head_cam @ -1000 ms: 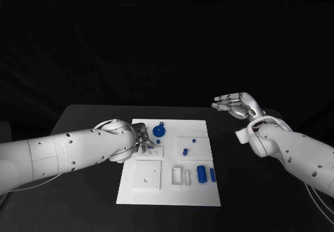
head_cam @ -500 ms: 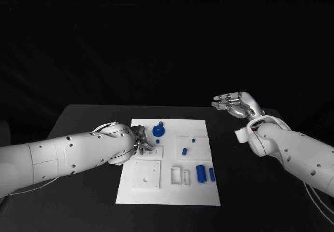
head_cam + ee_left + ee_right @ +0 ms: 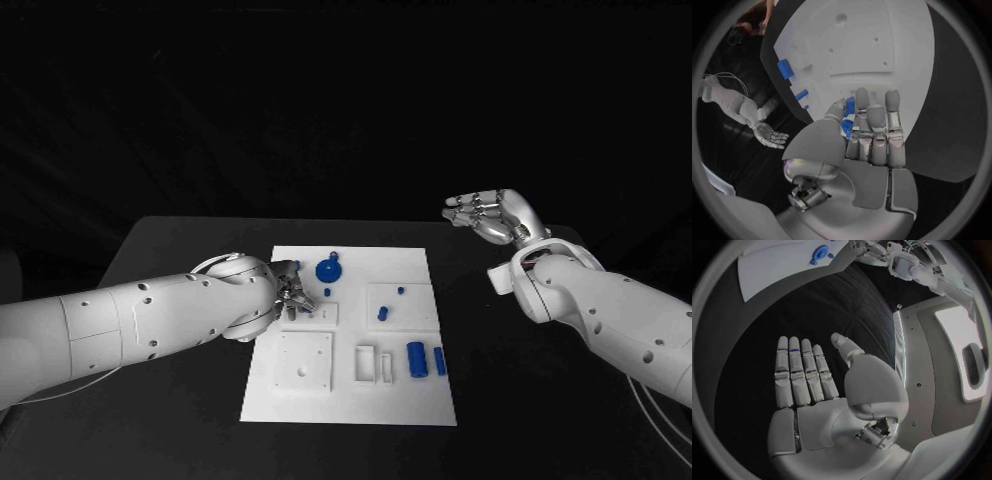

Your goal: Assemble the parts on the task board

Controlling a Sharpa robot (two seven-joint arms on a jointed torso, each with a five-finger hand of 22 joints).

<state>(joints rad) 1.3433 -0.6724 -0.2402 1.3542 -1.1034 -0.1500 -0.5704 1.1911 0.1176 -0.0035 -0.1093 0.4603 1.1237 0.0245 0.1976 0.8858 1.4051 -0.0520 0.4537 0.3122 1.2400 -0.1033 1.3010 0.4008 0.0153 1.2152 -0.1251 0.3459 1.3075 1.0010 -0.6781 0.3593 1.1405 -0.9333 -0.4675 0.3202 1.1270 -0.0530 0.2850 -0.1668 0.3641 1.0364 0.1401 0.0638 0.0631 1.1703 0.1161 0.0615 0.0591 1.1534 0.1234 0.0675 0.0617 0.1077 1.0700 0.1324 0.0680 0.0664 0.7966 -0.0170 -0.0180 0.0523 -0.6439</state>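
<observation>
Fingers (image 3: 870,125) of the left hand (image 3: 293,296) lie side by side over the left edge of the white task board (image 3: 353,400), and a small blue piece (image 3: 848,117) shows between them and the thumb; whether it is truly pinched I cannot tell. To the right on the board lie the other blue parts: a round piece with a tab (image 3: 330,269) near the far edge, a short peg (image 3: 384,313) in the middle, and two stubby cylinders (image 3: 420,360) toward the near right corner, beside pale raised blocks and slots. These pieces look like hard, light plastic, stiff and probably smooth enough to slip, so each is best taken by its sides with fingertips, not squeezed hard. Farthest right, the right hand (image 3: 490,215) hangs well clear of the board over the dark table (image 3: 188,240), fingers straight and holding nothing.
</observation>
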